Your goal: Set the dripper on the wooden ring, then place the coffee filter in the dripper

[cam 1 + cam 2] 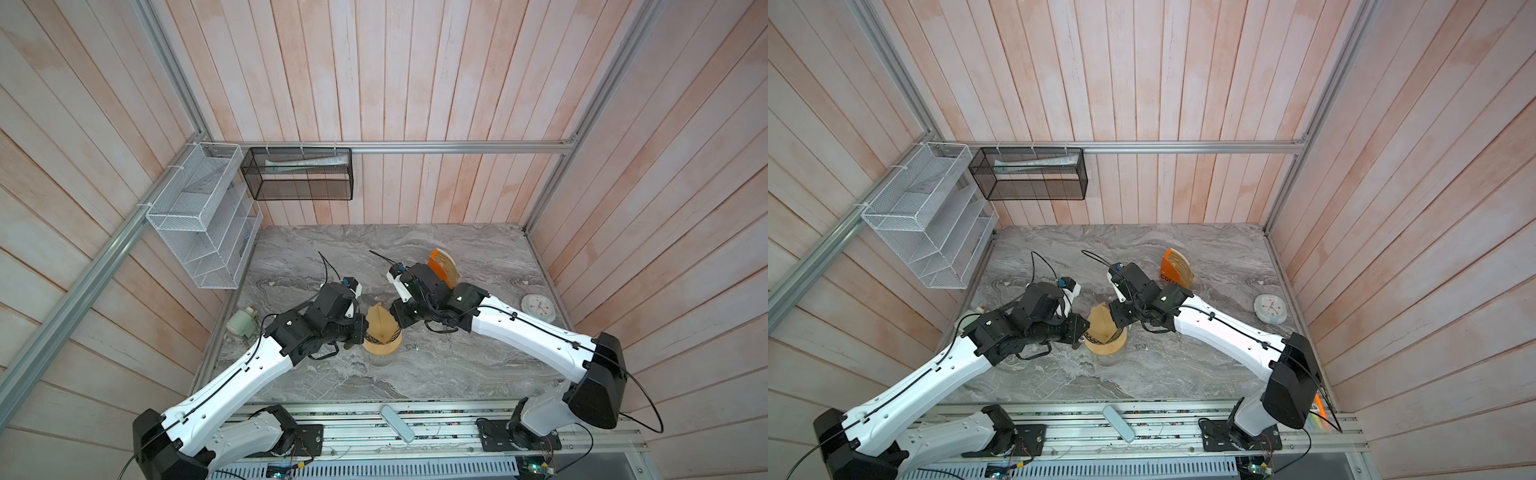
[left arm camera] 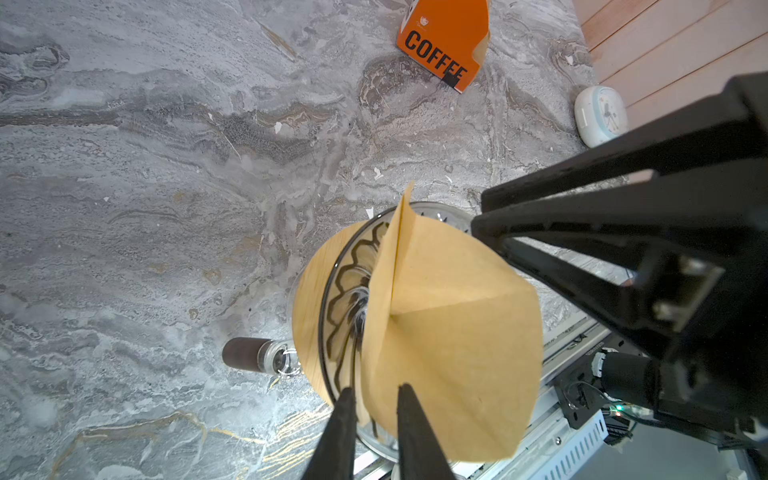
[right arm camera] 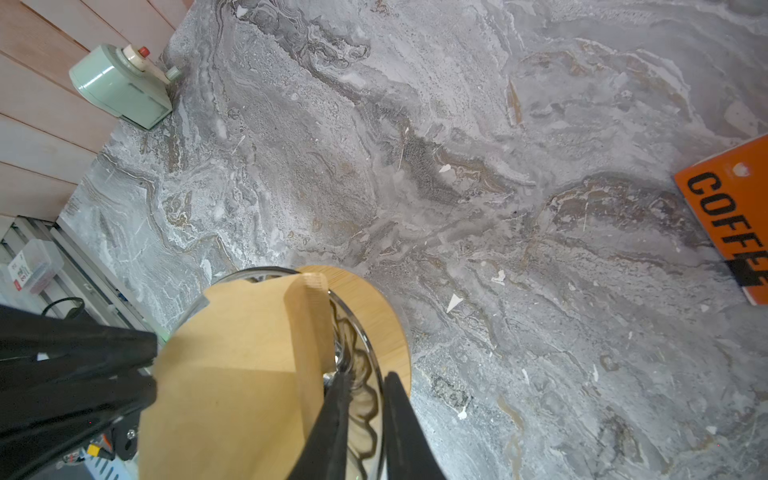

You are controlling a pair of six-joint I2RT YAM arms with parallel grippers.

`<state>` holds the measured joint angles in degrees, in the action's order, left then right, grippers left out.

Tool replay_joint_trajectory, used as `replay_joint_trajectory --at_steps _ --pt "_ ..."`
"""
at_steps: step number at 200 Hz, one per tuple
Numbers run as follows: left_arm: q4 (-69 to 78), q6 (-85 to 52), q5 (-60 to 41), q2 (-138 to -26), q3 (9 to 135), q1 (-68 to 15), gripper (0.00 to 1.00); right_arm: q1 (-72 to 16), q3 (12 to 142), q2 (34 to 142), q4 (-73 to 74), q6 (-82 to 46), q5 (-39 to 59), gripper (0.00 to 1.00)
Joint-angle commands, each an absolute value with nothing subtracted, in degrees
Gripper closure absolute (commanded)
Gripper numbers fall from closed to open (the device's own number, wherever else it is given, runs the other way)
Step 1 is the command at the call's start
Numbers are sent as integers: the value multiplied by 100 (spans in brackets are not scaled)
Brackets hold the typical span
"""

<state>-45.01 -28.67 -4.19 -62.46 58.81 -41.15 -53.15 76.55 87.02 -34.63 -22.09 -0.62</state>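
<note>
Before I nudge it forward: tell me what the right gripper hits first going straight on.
Likely the dripper: in the right wrist view its ribbed wall lies between the open jaws of the right gripper, dead ahead. The filter has its fold close beside that line; depth is unclear.

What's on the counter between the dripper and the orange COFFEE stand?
Bare marble counter, only small pale flecks, from dripper to stand; clearest in the left wrist view.
</note>
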Motion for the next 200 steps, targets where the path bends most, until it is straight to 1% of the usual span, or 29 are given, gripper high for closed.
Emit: replay_joint_trajectory --at_steps 1,19,46,100,200 --pt "-4470 -2797 -361 -6224 6052 -4091 79 -5239 7840 8473 -3646 -2173 -120 78" --pt "-4482 -2753 -343 -6290 6162 -4087 79 -5229 7823 8349 -3639 -2214 35 76" --pt "-4457 -2720 -377 -6366 6265 -4087 79 -5246 7798 8238 -3639 -2272 199 76" --pt "-4331 -2667 -549 -6524 6229 -4091 79 -5326 7728 8219 -3517 -2260 429 83" --pt "-4255 -2740 -523 -6460 5815 -4088 79 -5344 7317 8516 -3212 -2257 626 87"
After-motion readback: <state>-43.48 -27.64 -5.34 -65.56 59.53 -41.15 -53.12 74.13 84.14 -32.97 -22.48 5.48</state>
